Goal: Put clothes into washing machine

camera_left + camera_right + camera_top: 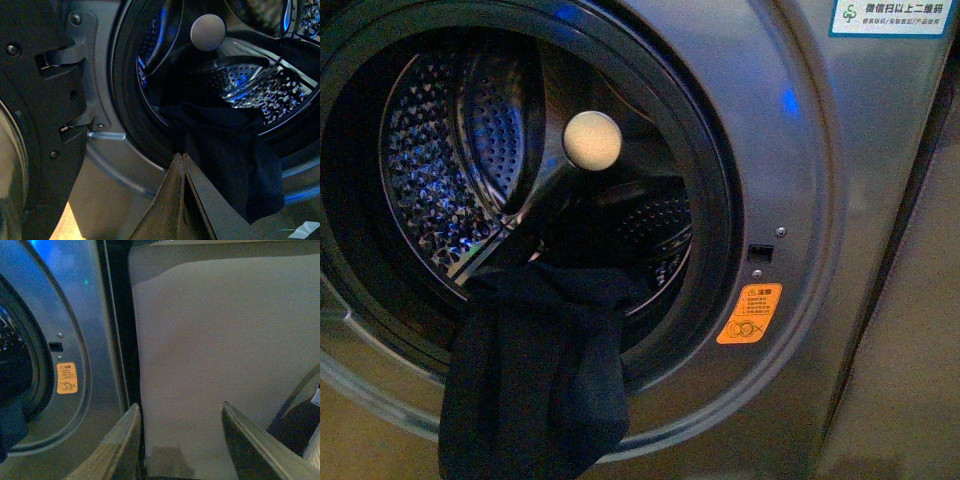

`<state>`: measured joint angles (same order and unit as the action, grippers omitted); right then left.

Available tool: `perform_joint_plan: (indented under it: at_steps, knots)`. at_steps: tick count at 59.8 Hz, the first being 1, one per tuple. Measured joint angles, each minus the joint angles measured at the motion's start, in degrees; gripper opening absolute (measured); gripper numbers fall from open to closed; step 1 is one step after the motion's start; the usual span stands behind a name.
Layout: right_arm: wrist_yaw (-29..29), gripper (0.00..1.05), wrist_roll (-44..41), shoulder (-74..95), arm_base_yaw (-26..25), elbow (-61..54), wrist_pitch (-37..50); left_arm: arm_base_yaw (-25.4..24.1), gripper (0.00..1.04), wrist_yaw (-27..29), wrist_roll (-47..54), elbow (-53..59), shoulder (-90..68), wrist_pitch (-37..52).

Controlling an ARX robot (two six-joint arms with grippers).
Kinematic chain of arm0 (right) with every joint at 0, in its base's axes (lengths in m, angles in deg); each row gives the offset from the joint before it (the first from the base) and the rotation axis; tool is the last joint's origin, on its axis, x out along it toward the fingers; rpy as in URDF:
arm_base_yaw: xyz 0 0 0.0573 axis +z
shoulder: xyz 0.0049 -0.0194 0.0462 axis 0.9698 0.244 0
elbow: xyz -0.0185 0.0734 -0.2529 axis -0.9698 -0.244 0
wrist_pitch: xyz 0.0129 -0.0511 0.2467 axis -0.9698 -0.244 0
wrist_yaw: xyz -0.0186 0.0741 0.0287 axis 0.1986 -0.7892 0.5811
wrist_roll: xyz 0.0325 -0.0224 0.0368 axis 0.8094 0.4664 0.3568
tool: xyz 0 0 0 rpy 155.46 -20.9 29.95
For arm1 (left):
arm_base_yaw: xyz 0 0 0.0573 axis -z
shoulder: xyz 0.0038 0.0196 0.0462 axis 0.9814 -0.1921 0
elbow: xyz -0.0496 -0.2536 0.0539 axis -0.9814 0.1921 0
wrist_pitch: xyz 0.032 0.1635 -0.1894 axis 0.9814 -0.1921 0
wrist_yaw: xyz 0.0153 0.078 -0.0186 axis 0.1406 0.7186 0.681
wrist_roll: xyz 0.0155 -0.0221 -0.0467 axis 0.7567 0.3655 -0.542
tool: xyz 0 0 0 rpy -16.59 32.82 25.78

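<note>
The dark navy clothes (535, 375) hang limp over the lower rim of the washing machine (790, 200) porthole, part inside the steel drum (450, 170), most dangling down the front. In the left wrist view the clothes (235, 155) drape just beyond my left gripper (181, 156), which is shut with nothing between its fingers, its tips close to the cloth's edge. My right gripper (180, 410) is open and empty, off to the machine's right, facing a plain grey panel (220, 340). A sliver of the clothes (11, 425) shows there too. Neither arm appears in the front view.
A cream round hub (592, 140) sits in the drum. An orange warning sticker (750, 313) is right of the porthole. The open door (30, 125) with its hinge stands beside the left gripper. A dark gap (117, 325) separates the machine from the grey panel.
</note>
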<state>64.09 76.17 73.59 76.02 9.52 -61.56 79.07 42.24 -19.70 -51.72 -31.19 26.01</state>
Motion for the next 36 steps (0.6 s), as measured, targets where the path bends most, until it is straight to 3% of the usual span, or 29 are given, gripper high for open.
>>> perform_joint_plan:
  at_steps: [16,36]
  knots:
    - [0.00,0.99,0.04,0.00,0.00,0.00,0.00,0.00,0.04,0.00,0.00,0.02,11.26,-10.10]
    - [0.00,0.97,0.00,0.00,0.00,0.00,0.00,0.00,0.04,0.00,0.00,0.04,22.01,-20.26]
